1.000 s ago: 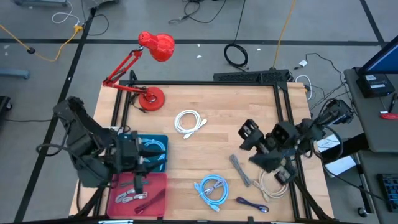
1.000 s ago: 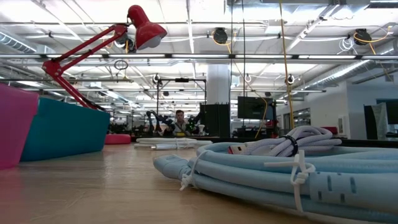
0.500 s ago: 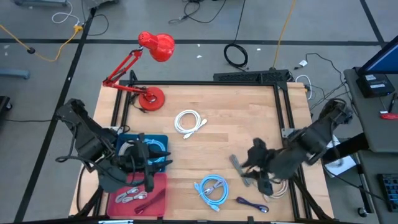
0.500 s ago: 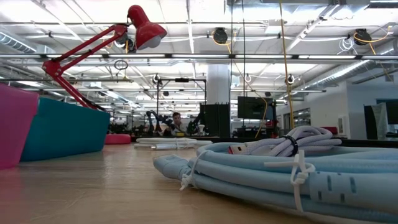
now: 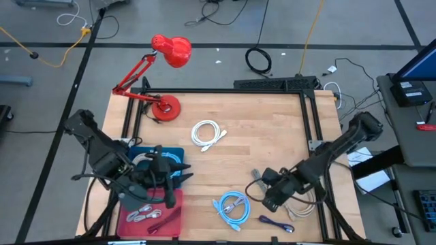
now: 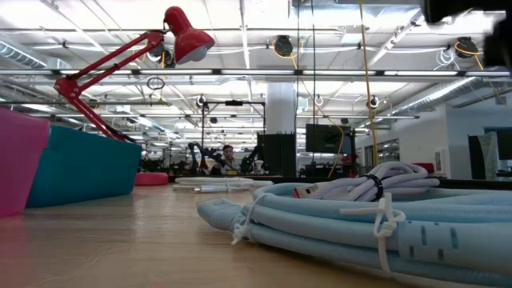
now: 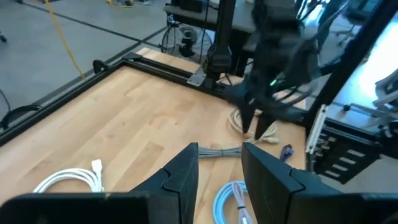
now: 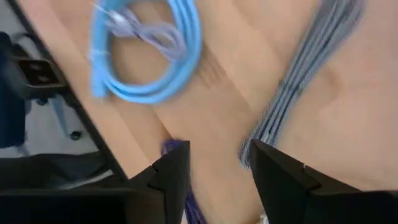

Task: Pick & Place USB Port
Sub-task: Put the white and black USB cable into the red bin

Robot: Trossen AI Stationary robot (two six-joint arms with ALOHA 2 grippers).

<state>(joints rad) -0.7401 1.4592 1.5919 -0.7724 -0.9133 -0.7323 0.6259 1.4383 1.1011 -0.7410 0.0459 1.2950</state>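
Observation:
Several coiled cables lie on the wooden table: a white one (image 5: 208,133), a light blue one (image 5: 231,206), a grey one (image 5: 262,185), a beige one (image 5: 300,204) and a small purple one (image 5: 276,223). My right gripper (image 5: 269,195) is open and empty. It hangs over the table between the grey cable (image 8: 305,74), the light blue cable (image 8: 149,56) and the purple cable (image 8: 177,149), fingers pointing down. My left gripper (image 5: 169,180) is open and empty over the blue bin (image 5: 174,155) and the red bin (image 5: 174,207). It faces the table's right side (image 7: 217,180).
A red desk lamp (image 5: 170,51) stands at the table's far left. The red bin holds a few cables (image 5: 143,216). A black frame rail (image 5: 313,122) runs along the table's right side. In the low view the light blue coil (image 6: 360,224) fills the foreground.
My right gripper has gone toward the table's near edge and down, from beside the rail to above the grey and light blue cables. My left gripper has barely moved and still points toward the table's right, over the bins' inner edge.

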